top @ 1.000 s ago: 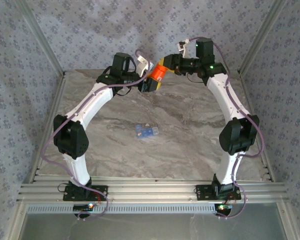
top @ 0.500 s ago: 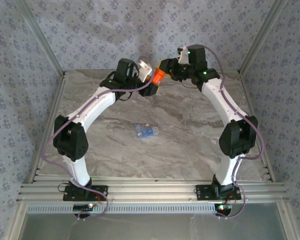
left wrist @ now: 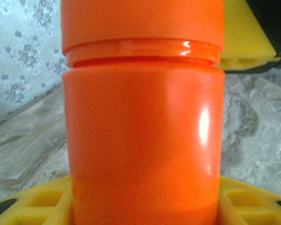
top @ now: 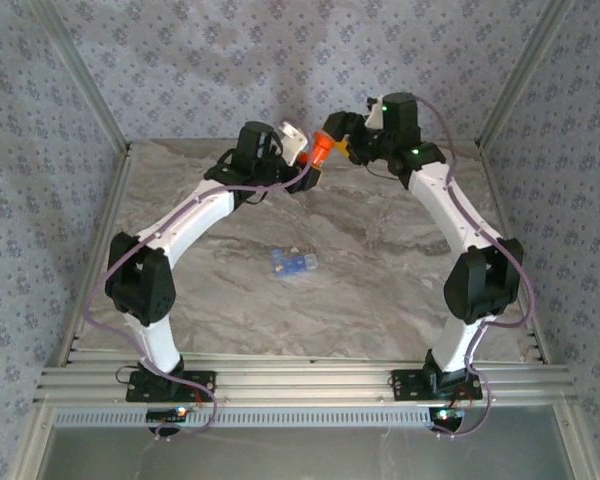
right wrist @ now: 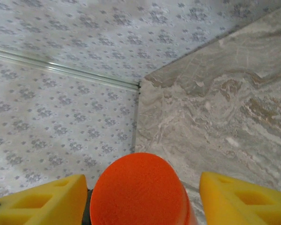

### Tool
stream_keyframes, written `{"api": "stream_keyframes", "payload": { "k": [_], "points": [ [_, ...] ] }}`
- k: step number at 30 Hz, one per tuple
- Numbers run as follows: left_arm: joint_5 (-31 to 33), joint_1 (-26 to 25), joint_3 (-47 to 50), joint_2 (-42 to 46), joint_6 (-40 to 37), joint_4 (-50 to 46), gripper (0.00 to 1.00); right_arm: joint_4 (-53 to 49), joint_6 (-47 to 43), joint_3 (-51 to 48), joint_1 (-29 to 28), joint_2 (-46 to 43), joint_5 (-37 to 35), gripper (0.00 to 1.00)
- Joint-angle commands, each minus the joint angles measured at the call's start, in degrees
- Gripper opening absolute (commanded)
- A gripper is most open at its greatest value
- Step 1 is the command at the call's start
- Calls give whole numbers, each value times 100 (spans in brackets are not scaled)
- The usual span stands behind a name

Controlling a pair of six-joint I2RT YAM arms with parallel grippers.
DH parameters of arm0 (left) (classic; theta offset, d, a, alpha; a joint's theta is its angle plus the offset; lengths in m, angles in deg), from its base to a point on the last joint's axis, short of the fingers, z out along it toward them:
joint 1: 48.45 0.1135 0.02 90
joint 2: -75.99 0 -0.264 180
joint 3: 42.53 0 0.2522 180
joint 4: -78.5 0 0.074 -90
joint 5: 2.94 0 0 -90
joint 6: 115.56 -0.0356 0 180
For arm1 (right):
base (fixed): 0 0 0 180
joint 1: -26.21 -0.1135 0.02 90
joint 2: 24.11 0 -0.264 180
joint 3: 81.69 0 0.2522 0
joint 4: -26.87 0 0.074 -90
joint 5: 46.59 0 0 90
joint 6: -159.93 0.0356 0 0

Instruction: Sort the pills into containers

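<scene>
My left gripper (top: 308, 168) is shut on the orange bottle (top: 319, 152), held in the air over the table's far edge. In the left wrist view the bottle's body (left wrist: 143, 140) rises between my yellow pads (left wrist: 37, 208), and its red-orange cap (left wrist: 140, 23) is on. My right gripper (top: 338, 138) stands open around that cap (right wrist: 138, 192), with a gap between the cap and each yellow finger (right wrist: 243, 197). The pale blue container (top: 293, 263) lies on the middle of the table. Pills are too small to make out.
The marble table (top: 380, 290) is walled by patterned panels (top: 180, 70) at the back and sides. A metal rail (top: 300, 385) runs along the near edge by the arm bases. One yellow finger of the right gripper (left wrist: 246, 42) shows behind the cap.
My right gripper has opened and let go of the cap. Both arms have carried the bottle a little down.
</scene>
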Motion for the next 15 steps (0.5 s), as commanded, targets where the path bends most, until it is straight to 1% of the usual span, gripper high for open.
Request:
{"api": "stream_keyframes", "payload": {
  "k": [1, 4, 7, 10, 15],
  "points": [
    [-835, 185, -442, 49, 219, 212, 0, 265, 29, 172, 323, -355, 431, 72],
    [-1624, 294, -815, -168, 437, -70, 0, 149, -323, 379, 488, -214, 815, 76],
    [-2073, 321, -1167, -345, 404, -449, 0, -77, -863, 749, 532, 46, 1324, 78],
    [-2282, 320, -1418, -472, 320, -786, 0, -361, -1396, 1157, 499, 255, 1779, 79],
    [-2340, 317, -1505, -500, 253, -934, 0, -719, -1713, 1629, 339, 434, 2029, 81]
  ]
}}
